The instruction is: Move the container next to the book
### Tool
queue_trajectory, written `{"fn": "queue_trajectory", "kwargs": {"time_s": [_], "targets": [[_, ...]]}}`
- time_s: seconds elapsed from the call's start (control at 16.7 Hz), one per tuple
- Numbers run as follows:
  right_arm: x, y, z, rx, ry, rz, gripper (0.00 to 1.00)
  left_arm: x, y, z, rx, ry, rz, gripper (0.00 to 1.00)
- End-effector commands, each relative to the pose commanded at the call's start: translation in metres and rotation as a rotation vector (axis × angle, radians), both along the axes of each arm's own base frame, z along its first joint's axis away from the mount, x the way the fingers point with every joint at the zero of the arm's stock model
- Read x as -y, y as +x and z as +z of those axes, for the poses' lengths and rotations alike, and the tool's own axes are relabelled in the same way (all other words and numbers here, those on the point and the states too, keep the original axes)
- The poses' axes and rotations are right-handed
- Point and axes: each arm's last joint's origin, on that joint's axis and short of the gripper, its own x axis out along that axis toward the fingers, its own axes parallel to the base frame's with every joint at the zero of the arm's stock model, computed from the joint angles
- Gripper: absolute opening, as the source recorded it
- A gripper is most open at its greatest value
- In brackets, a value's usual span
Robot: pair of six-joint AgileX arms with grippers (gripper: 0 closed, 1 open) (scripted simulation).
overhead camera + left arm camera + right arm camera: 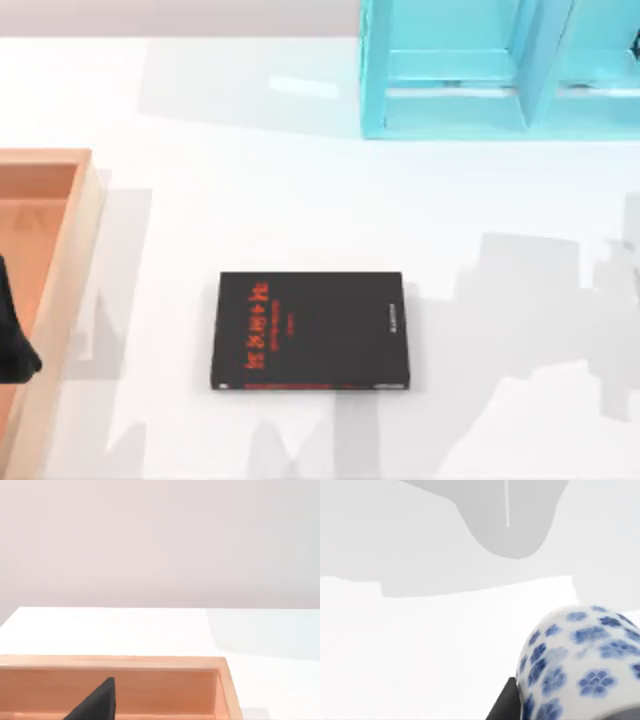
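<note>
My right wrist view has the container close against the camera with a dark fingertip beside it, so I judge it is in my right gripper, though I cannot tell the grip for certain. The book lies flat near the table's six o'clock. My left arm idles at nine o'clock over the wooden box. Setting the container down beside the book remains.

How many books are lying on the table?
1: the black book lies flat near the table's middle, right of the wooden box. The shelf unit shows none, though partly cut off.
</note>
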Motion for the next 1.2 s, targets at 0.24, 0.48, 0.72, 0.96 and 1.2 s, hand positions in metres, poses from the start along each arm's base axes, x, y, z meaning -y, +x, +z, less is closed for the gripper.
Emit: {"fn": "queue_trajectory", "kwargs": {"time_s": [0.24, 0.48, 0.72, 0.96, 1.2], "targets": [[-0.063, 0.006, -0.001, -0.044, -0.004, -0.241, 0.00, 0.000, 0.000, 0.000, 0.000, 0.000, 0.000, 1.00], [-0.132, -0.005, -0.003, -0.096, -0.040, -0.574, 0.00, 0.000, 0.000, 0.000, 0.000, 0.000, 0.000, 1.00], [-0.194, -0.027, 0.003, -0.093, -0.080, -0.914, 0.00, 0.000, 0.000, 0.000, 0.000, 0.000, 0.000, 1.00], [-0.241, -0.056, 0.018, -0.045, -0.067, -1.147, 0.00, 0.000, 0.000, 0.000, 0.000, 0.000, 0.000, 1.00], [-0.268, -0.080, 0.031, -0.004, -0.024, -1.268, 0.00, 0.000, 0.000, 0.000, 0.000, 0.000, 0.000, 1.00]]}}
